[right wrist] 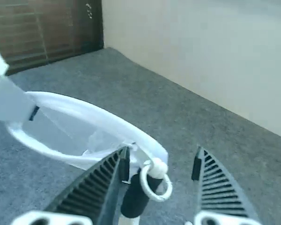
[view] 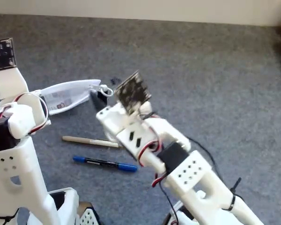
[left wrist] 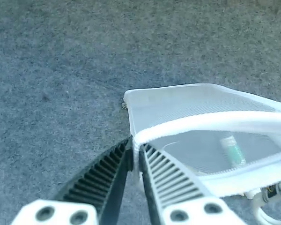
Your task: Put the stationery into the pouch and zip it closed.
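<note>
Left gripper (left wrist: 136, 149) is clamped on the pouch (left wrist: 196, 110) corner, and the mouth gapes. The right gripper (right wrist: 161, 157) is spread wide around the zip ring (right wrist: 155, 184). Tugging the zip now could yank that corner free, or shut out 2 items: pen (view: 105, 163) and pencil (view: 91, 140) lie on the carpet (view: 215, 70). Inside the pouch sits a green-banded item (left wrist: 232, 152) I cannot identify.

The right gripper (right wrist: 161, 152) hangs high over coarse grey carpet (right wrist: 215, 126), its two black ribbed fingers (right wrist: 103, 183) spread wide apart. Just beside one finger is the end of a white mesh pouch (right wrist: 84, 112), its mouth gaping in a long loop, and the pale ring of its zip pull (right wrist: 155, 185), on a short black tab, sits in the gap between the fingers. Behind, a plain cream wall (right wrist: 201, 47) meets the carpet beside a dark brown slatted panel (right wrist: 47, 28).
</note>
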Tool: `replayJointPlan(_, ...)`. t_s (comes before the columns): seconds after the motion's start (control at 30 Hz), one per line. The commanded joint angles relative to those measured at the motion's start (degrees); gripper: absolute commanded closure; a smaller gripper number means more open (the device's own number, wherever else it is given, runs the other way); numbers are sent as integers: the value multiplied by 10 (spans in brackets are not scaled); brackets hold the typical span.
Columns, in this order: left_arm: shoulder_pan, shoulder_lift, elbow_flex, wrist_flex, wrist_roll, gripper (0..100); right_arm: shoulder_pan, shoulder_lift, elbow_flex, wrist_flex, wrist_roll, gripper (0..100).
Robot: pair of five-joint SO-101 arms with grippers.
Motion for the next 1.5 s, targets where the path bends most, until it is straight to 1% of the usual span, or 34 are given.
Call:
replayJointPlan(0.0, -12, -45, 6, -4, 4, 993, 43, -18, -95, 78, -6, 793)
replayJointPlan(0.13, -12, -81, 29, -9, 4, 993, 64, -17, -124, 102, -3, 793)
replayJointPlan(0.43, -14, -82, 45, -17, 3, 993, 115, -3, -128, 104, -2, 793)
replayJointPlan(0.53, -37, -82, 44, -17, 3, 993, 136, 51, -136, 137, -2, 793)
replayJointPlan(0.63, -65, -82, 46, -18, -9, 993, 145, 120, -182, 160, -2, 793)
replayJointPlan(0.8, -81, -82, 71, -41, -14, 993, 153, 224, -260, 239, -2, 793)
replayJointPlan(0.9, -93, -82, 81, -51, -14, 993, 154, 274, -298, 272, -2, 793)
replayJointPlan(1.07, -104, -85, 83, -48, -15, 993, 151, 356, -321, 276, 6, 793)
replayJointPlan(1.17, -104, -85, 84, -47, -15, 993, 134, 406, -323, 275, 46, 793)
replayJointPlan(1.23, -103, -85, 84, -47, -15, 993, 116, 436, -323, 274, 57, 793)
replayJointPlan(1.33, -103, -85, 84, -47, -15, 993, 91, 480, -331, 274, 58, 793)
replayJointPlan(1.47, -103, -85, 84, -47, -15, 993, 86, 540, -373, 274, 58, 793)
